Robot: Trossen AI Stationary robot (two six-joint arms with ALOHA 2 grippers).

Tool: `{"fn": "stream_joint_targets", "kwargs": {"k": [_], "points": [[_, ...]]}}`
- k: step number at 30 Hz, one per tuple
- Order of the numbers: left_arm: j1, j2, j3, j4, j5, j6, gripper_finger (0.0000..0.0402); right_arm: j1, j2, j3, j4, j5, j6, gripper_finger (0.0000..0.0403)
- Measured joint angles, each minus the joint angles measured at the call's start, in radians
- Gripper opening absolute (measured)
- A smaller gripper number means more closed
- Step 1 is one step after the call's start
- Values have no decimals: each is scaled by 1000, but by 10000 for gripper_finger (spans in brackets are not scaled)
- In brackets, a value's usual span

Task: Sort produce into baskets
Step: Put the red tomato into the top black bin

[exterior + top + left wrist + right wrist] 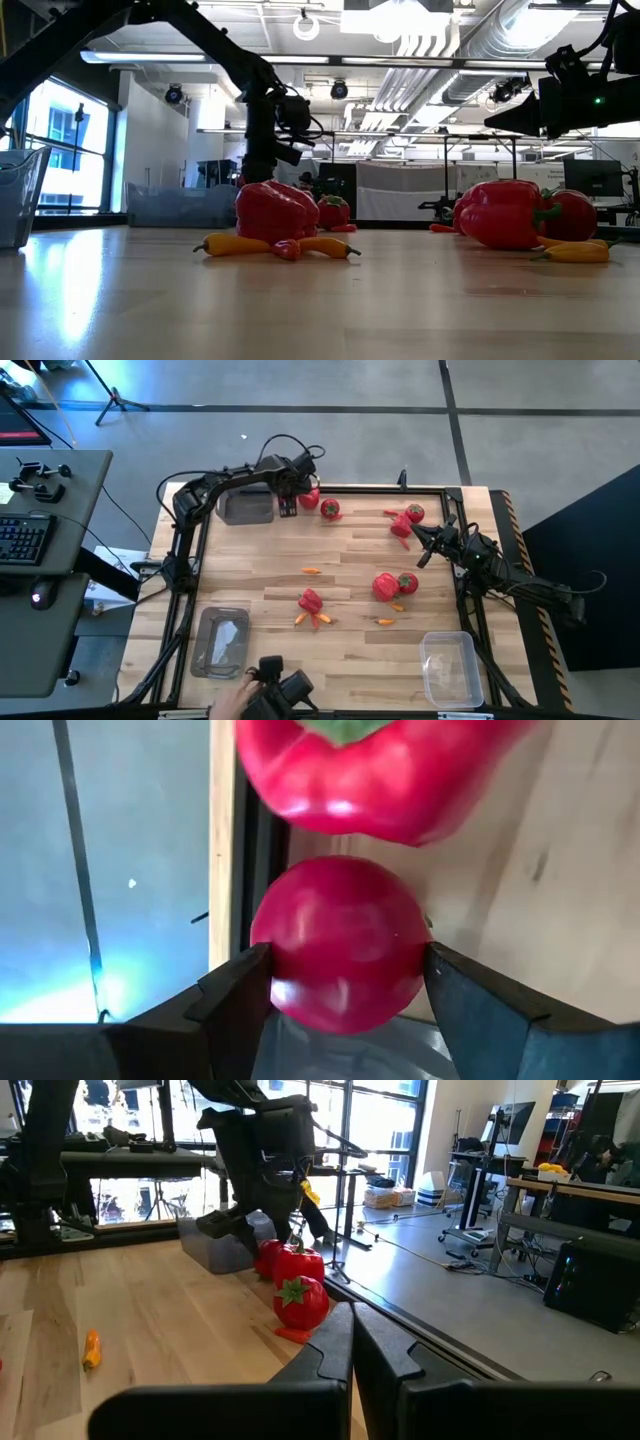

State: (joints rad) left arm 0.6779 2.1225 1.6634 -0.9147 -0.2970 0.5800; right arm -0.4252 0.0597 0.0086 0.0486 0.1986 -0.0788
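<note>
— High view: the left tool [297,493] works at the desk's [350,575] far edge beside a basket [245,507], hemmed in by the frame; mid-desk lies open around scattered peppers [310,601].
— What's it holding?
— Left wrist view alone shows that: its fingers [235,995] pinch a round red fruit [343,942], touching a bell pepper [365,775].
— The right tool [432,543]?
— Pressed together, near the right edge by two red fruits [407,518].
</note>
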Motion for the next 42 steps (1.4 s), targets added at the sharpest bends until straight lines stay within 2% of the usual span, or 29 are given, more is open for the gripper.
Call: {"fn": "stream_joint_targets", "kwargs": {"k": [6, 14, 24, 35, 42], "points": [[21, 19, 1, 4, 27, 4, 204, 0, 0, 0, 0, 0, 0, 0], [24, 30, 5, 17, 51, 9, 190, 0, 0, 0, 0, 0, 0, 0], [25, 30, 17, 9, 70, 1, 124, 0, 0, 0, 0, 0, 0, 0], [10, -5, 13, -21, 56, -7, 115, 0, 0, 0, 0, 0, 0, 0], [10, -53, 10, -55, 121, -51, 109, 0, 0, 0, 0, 0, 0, 0]]}}
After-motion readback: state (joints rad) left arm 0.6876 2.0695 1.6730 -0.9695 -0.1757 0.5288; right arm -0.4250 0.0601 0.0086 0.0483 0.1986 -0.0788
